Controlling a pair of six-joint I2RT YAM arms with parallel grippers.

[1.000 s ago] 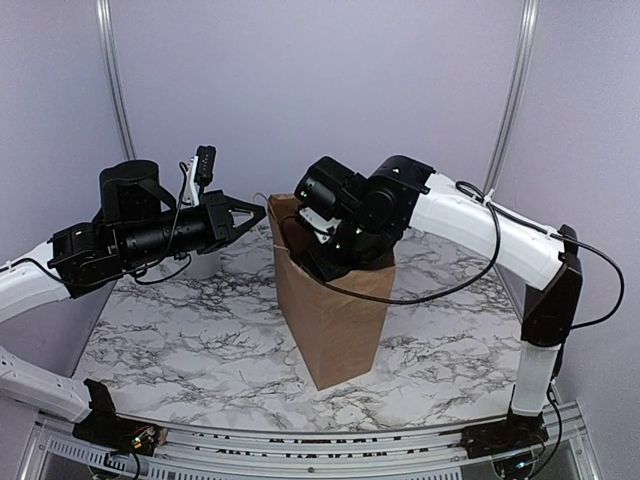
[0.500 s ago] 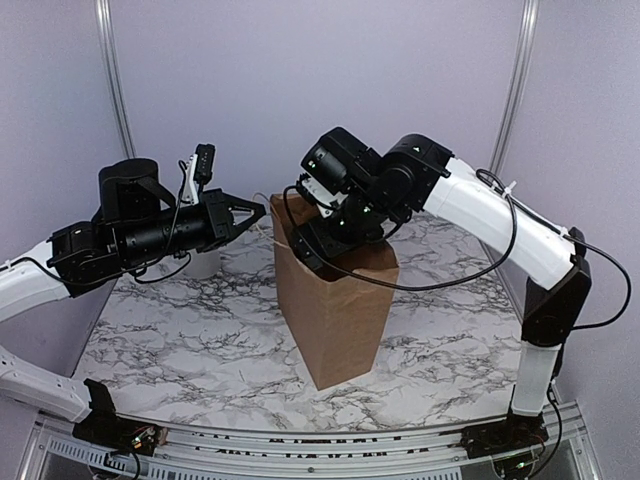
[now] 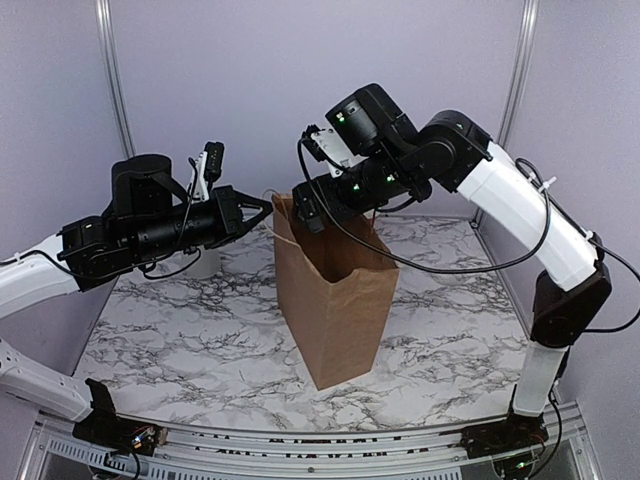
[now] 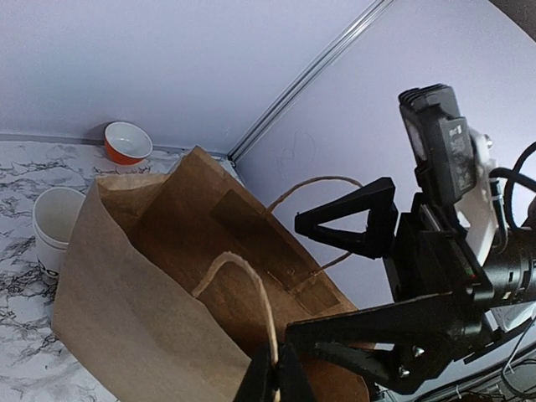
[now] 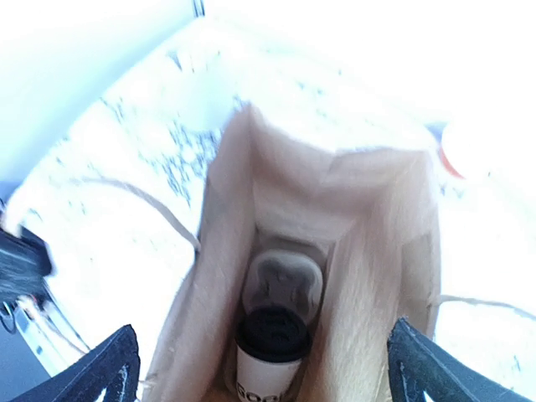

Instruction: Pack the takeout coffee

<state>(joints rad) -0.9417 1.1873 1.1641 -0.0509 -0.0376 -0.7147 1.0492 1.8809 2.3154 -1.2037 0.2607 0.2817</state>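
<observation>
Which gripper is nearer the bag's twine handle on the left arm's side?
Left. The left gripper pinches that twine handle; the right gripper hangs open above the mouth of the paper bag.

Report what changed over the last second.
The right pincer rose out of the bag, open and empty; the coffee stands inside. The left pincer stayed shut on the handle, and the bag kept its place.

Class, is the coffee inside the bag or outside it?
Inside: the right wrist view shows the coffee standing upright between the bag walls.
</observation>
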